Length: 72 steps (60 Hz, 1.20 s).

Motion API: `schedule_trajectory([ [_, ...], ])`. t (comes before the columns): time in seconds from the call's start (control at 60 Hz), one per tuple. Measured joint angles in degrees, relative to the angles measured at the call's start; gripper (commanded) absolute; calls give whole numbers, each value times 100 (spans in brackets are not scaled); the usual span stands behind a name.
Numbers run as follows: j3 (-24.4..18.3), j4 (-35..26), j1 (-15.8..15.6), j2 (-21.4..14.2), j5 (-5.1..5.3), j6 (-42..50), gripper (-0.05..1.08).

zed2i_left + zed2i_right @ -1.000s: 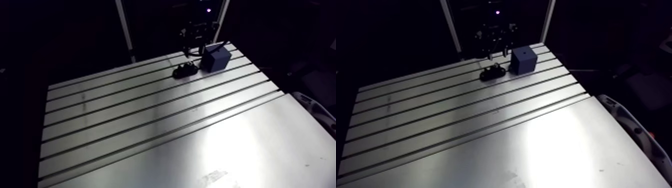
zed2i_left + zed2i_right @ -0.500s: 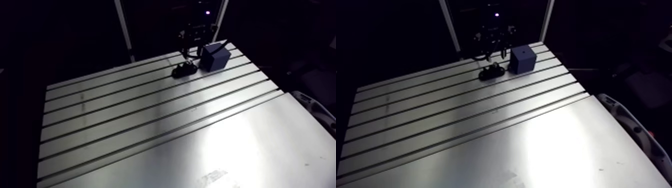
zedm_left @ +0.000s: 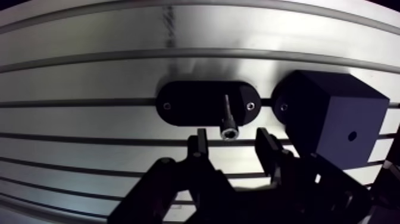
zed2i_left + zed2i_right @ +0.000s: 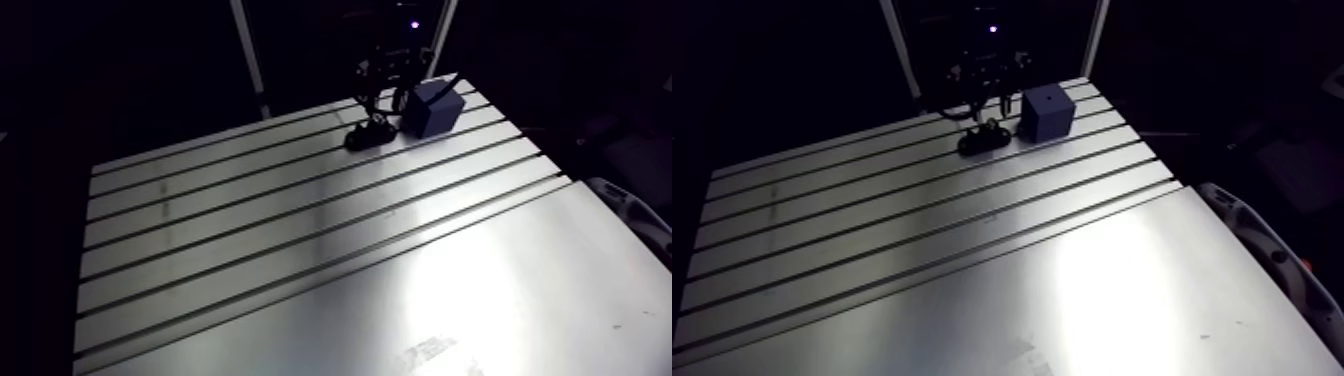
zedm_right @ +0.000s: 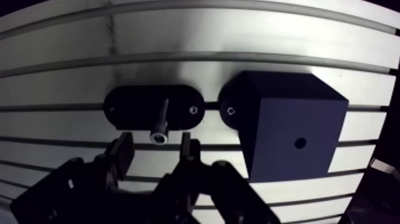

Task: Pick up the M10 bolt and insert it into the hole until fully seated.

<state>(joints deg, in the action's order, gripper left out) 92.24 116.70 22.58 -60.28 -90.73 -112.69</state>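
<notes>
The end effector (image 3: pixel 231 143) is seen with fingers spread and nothing clamped, poised over the holder (image 3: pixel 190 104). The slotted worktop (image 3: pixel 89 71) lies beneath the holder, and the dark block (image 3: pixel 333 119), its hole (image 3: pixel 352 136) exposed, is set just beside the holder. The M10 bolt (image 3: pixel 227 116) is stood in the holder, head up. It is judged stiff, light and smooth, and best gripped at the head.

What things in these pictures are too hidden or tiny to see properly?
- Wrist view: the bolt's lower end is hidden inside the black holder.
- Wrist view: the hole in the blue block is a dark dot; depth unknown.
- Wrist view: the gripper covers part of the block's near edge.
- Arm view: bolt and gripper are too small and dark to tell apart.
</notes>
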Motion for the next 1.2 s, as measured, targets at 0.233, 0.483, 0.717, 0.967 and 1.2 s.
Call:
schedule_trajectory([
  [0.233, -15, 6, -6, 42, -1, 3, 48],
  [0.483, -27, 20, -14, 68, -2, 13, 48],
  [0.717, -29, 104, -25, 78, -17, 20, 49],
  [0.967, -26, 132, -47, 81, -23, 22, 49],
  [1.2, 0, 138, -87, 76, -42, 29, 49],
])
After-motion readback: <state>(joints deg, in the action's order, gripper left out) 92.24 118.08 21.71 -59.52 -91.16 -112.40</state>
